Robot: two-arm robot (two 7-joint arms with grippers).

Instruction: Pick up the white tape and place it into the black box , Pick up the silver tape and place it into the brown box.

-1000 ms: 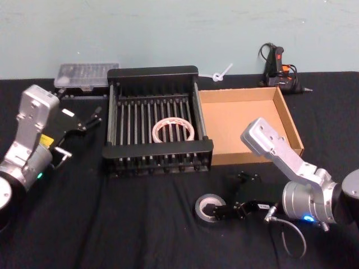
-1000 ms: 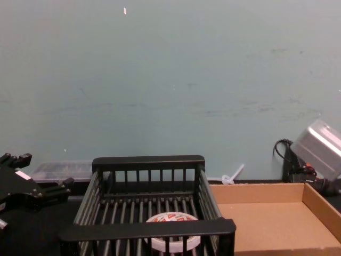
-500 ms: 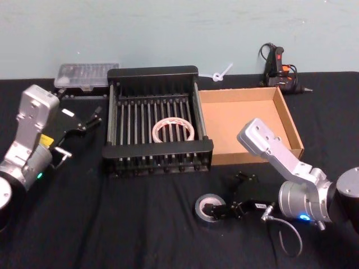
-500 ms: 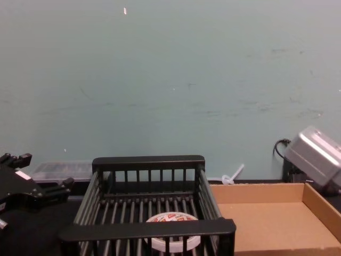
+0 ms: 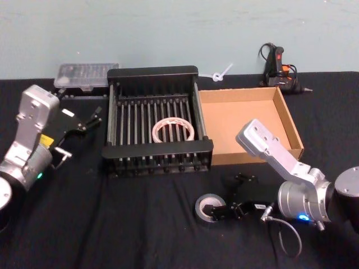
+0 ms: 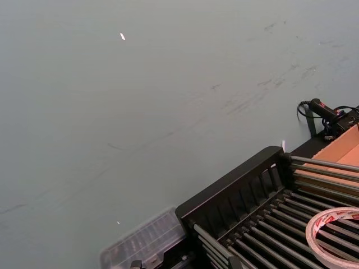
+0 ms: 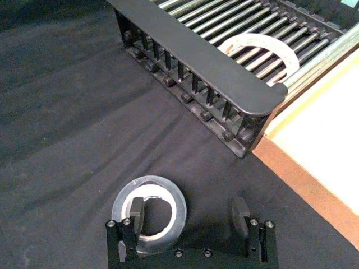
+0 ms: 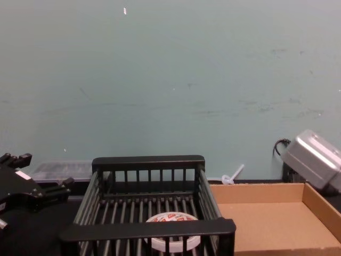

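The silver tape (image 5: pixel 208 207) lies flat on the black cloth in front of the boxes. My right gripper (image 5: pixel 228 196) is open and low over it. In the right wrist view one finger (image 7: pixel 136 210) stands inside the silver tape (image 7: pixel 168 197) hole and the other finger (image 7: pixel 240 211) is outside it, to the side. The white tape (image 5: pixel 173 130) lies on the floor of the black box (image 5: pixel 152 72), also seen from the chest as the white tape (image 8: pixel 170 218). The brown box (image 5: pixel 289 121) sits right beside the black box. My left gripper (image 5: pixel 82 133) is open, parked left of the black box.
A clear plastic case (image 5: pixel 87 74) sits behind the black box at the left. A black tool with cables (image 5: pixel 277 65) and a white zip tie (image 5: pixel 222 72) lie along the wall. Black cloth covers the table.
My right arm has barely moved at the silver tape. The left arm and both tapes have not moved.
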